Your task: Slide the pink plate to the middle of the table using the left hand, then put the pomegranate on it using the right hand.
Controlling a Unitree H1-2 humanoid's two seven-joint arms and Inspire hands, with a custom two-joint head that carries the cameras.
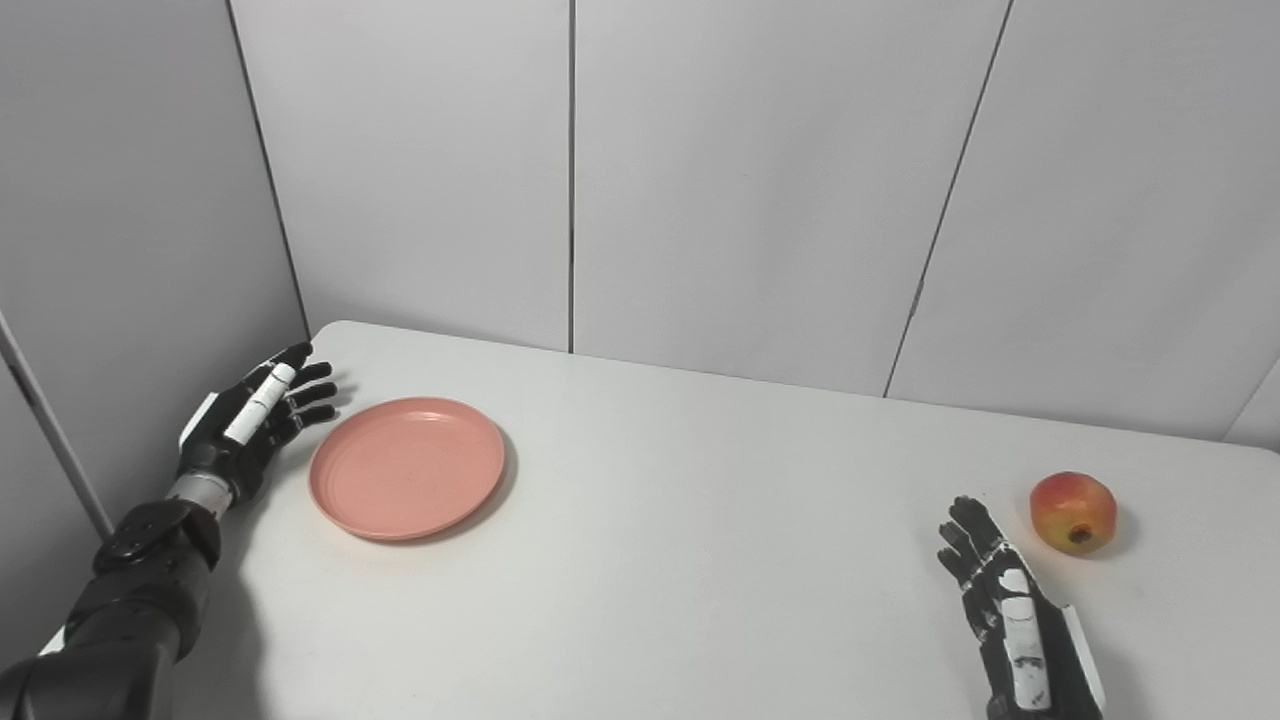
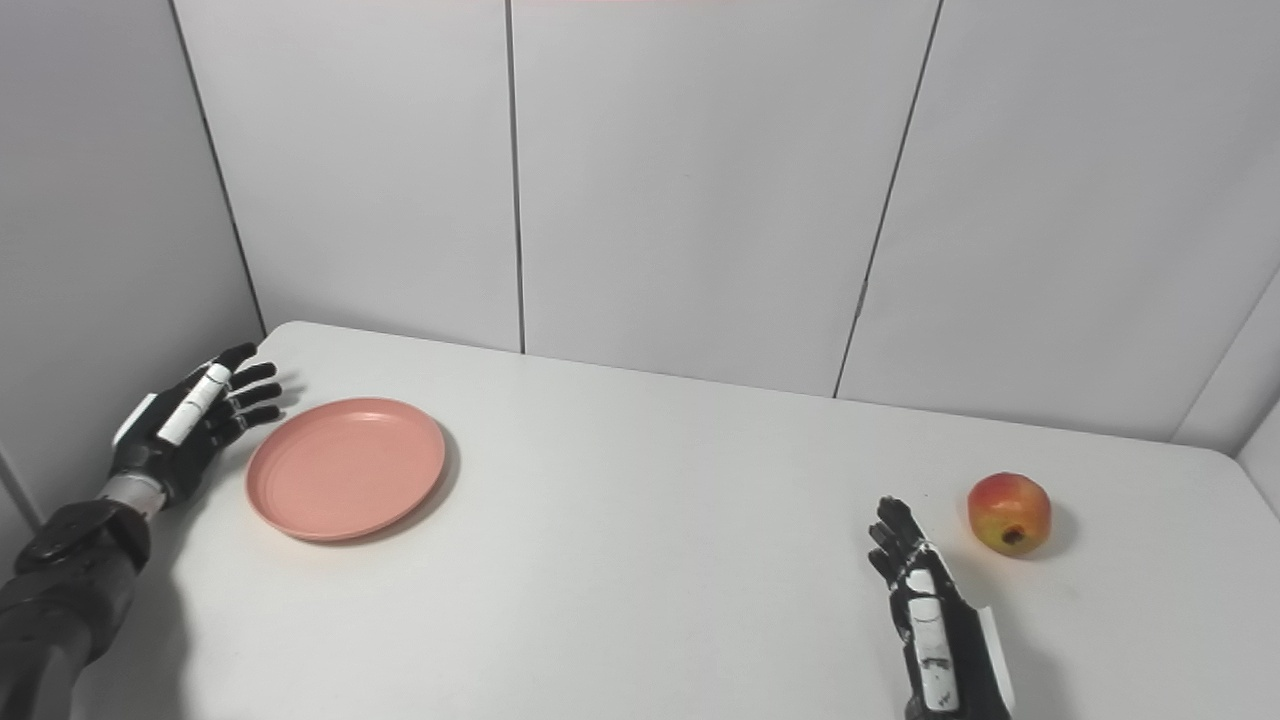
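1. Plate (image 1: pixel 407 467) is seen flat and rim-up on the tabletop (image 1: pixel 700 520), at its left end, well short of the middle.
2. Left hand (image 1: pixel 250 425) is held just beside the plate's left rim, fingers spread, nothing gripped; contact cannot be confirmed.
3. Right hand (image 1: pixel 1010 610) is held open near the pomegranate (image 1: pixel 1073 512), apart from it, empty.
4. Risk: a push applied high on the rim could tip or spin the plate; an off-centre push would send it toward the far edge.
5. Risk: the round pomegranate could be nudged and rolled off the right edge.
6. Orientation: the plate is round, no long axis. The pomegranate's crown is pointed toward the camera, slightly down; its axis is judged near-horizontal.
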